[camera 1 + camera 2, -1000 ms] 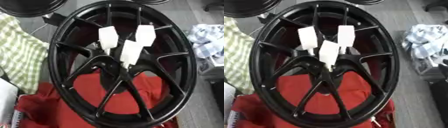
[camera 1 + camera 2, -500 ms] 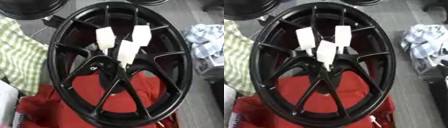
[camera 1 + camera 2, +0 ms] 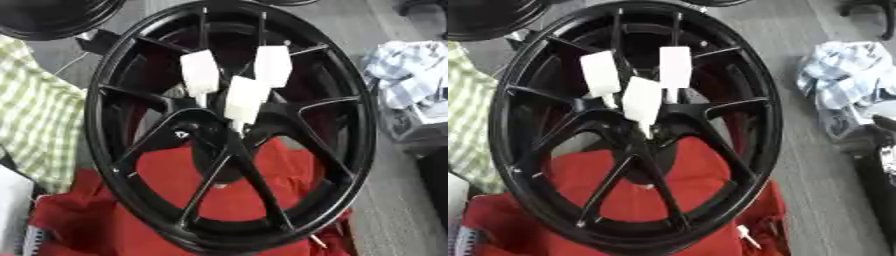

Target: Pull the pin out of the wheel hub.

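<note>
A green-and-white checked cloth (image 3: 35, 120) lies at left. The black spoked wheel hub (image 3: 232, 125) rests on red fabric (image 3: 175, 200), three white pins (image 3: 245, 100) in its centre. Both eye views show a dark object (image 3: 881, 150) at right. Neither hand is visible.

Wheel hub (image 3: 232, 125) on cloth (image 3: 157, 220); three pins (image 3: 245, 100) in centre.

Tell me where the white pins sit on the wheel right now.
Three white pins stand in the hub of the black wheel, just above the middle of both eye views, above the red cloth showing through the lower spokes.
</note>
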You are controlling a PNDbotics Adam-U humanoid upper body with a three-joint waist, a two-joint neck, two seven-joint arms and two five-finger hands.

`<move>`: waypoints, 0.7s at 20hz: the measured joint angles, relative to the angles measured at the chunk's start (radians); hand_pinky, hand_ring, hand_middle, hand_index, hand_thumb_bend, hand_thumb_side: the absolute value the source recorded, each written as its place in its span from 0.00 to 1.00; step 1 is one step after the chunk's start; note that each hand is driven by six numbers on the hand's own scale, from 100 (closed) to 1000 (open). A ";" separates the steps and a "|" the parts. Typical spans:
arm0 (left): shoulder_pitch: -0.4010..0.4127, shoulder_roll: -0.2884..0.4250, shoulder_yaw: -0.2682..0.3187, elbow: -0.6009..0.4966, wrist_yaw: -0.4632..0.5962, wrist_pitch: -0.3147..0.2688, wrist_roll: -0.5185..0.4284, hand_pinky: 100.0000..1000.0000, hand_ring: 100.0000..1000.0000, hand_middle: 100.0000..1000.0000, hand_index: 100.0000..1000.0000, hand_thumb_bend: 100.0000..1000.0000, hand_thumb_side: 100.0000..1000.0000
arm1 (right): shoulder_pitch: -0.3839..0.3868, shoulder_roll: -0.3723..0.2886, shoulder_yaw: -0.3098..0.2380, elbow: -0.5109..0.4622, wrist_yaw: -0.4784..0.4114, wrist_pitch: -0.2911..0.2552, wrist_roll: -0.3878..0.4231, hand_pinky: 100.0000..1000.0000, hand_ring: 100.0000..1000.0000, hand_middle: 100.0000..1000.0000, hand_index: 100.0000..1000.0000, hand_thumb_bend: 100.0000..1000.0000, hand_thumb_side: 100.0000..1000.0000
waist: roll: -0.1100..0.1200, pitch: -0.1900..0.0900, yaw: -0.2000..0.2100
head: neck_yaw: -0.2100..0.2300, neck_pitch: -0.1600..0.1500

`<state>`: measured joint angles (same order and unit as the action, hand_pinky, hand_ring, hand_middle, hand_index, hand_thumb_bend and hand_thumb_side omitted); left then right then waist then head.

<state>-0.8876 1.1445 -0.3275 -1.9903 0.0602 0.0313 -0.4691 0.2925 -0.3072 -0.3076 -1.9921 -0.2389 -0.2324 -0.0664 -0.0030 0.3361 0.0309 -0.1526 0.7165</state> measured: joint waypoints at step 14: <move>-0.185 -0.120 -0.132 0.000 -0.052 0.122 -0.211 0.66 0.70 0.61 0.74 0.00 0.57 | 0.007 -0.006 0.006 0.000 0.012 0.006 0.001 1.00 0.86 0.84 0.79 0.00 0.50 | 0.002 0.000 -0.006 | -0.007 -0.003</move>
<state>-1.0724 1.0248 -0.4598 -1.9905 0.0080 0.1530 -0.6797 0.2998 -0.3132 -0.3013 -1.9921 -0.2267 -0.2261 -0.0650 -0.0005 0.3358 0.0250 -0.1592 0.7133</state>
